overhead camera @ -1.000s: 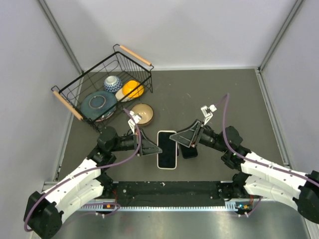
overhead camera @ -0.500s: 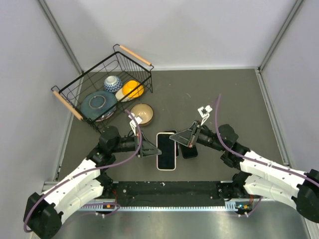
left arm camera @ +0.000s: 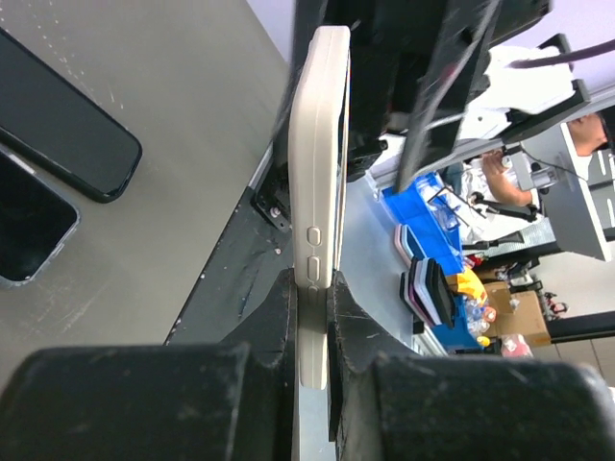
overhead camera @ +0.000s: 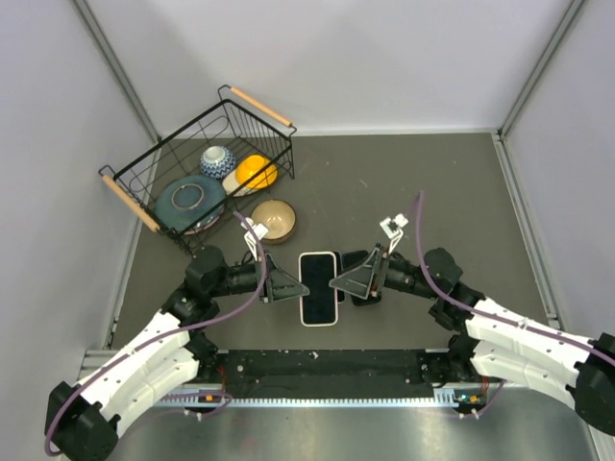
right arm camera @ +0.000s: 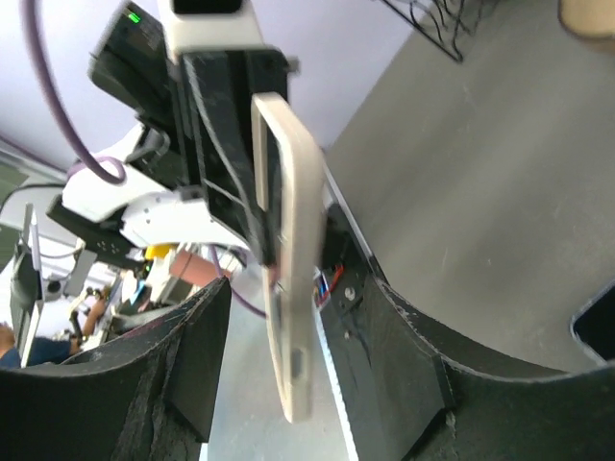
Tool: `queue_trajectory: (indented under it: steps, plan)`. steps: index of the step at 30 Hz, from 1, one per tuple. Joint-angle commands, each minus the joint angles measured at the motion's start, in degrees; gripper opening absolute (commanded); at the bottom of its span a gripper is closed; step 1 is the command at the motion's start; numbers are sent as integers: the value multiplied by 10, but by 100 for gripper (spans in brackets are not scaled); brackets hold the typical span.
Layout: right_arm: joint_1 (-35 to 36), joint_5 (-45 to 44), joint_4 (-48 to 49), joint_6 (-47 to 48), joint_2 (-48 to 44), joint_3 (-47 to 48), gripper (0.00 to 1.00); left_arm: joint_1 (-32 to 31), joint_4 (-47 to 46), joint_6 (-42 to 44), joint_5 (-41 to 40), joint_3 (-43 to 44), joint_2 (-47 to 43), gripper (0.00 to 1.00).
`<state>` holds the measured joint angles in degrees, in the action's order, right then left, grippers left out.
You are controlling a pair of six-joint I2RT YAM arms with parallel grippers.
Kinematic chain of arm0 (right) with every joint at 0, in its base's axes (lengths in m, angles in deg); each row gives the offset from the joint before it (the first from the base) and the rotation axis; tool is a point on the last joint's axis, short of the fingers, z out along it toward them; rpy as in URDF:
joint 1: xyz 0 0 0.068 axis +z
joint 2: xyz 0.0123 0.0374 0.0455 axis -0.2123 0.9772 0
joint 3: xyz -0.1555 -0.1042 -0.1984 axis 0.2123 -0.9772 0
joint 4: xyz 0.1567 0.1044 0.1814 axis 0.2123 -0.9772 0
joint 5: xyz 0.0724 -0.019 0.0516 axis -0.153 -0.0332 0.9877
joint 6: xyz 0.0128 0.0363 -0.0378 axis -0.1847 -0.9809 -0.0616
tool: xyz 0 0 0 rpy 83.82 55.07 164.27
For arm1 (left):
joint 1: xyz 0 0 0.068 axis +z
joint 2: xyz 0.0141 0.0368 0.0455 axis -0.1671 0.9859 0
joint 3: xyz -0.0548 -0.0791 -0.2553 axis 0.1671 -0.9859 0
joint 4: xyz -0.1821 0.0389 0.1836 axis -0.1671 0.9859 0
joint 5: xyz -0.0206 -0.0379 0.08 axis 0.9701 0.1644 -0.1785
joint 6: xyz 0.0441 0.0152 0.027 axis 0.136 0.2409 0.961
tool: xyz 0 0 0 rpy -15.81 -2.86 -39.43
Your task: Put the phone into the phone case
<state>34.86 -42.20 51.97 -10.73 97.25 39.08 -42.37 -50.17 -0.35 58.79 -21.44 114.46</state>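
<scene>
A cream phone case (overhead camera: 319, 288) with a black phone face filling its front is held off the table between the two arms. My left gripper (overhead camera: 291, 286) is shut on the case's left edge. In the left wrist view the case (left arm camera: 317, 144) stands edge-on between the fingers (left arm camera: 279, 317). My right gripper (overhead camera: 348, 279) is open at the case's right edge. In the right wrist view its fingers (right arm camera: 197, 365) stand either side of the case (right arm camera: 288, 259) without touching it. I cannot tell whether the phone is fully seated.
A black slab (overhead camera: 368, 296) lies on the table under the right gripper. The left wrist view shows two dark phone-like slabs there (left arm camera: 58, 120) (left arm camera: 24, 226). A tan bowl (overhead camera: 274, 219) stands behind the case. A wire basket (overhead camera: 135, 197) with bowls is at the back left.
My right gripper has moved lower, so its open fingers now straddle the case's right edge. The left gripper and the case have shifted slightly left.
</scene>
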Motion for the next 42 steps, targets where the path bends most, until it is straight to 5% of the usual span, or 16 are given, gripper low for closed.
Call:
queue_trajectory:
  steps: [1, 12, 15, 16, 19, 25, 26, 29, 31, 36, 42]
  plan:
    - [3, 39, 48, -19, -4, -33, 58, 1, -99, -49, -8, -1, -20, 0]
    - [22, 28, 98, -30, 23, -44, 43, 1, -47, -16, -50, 5, -6, 0]
    - [21, 17, 102, -26, 34, -35, 36, 1, -27, 2, -62, 5, 2, 0]
    - [22, 12, 98, -24, 40, -26, 26, 1, -19, 11, -67, 4, 6, 0]
    - [23, -3, 67, -10, 41, -9, 2, 1, 12, 24, -80, 11, 19, 0]
    - [22, -73, -74, 26, 7, 26, 0, 1, 31, 42, -91, 31, 44, 0]
    - [19, -80, -96, 32, -5, 32, 0, 2, 33, 45, -94, 40, 52, 8]
    - [-9, -94, -217, 61, -21, 70, 0, 1, 63, 73, -106, 69, 68, 73]
    - [-45, -80, -267, 86, -34, 100, 0, 2, 86, 99, -114, 85, 74, 87]
    - [-139, -80, -534, 207, -25, 180, 0, 2, 150, 147, -141, 120, 86, 94]
    - [-284, -42, -645, 295, 49, 207, 0, 2, 173, 190, -152, 120, 84, 94]
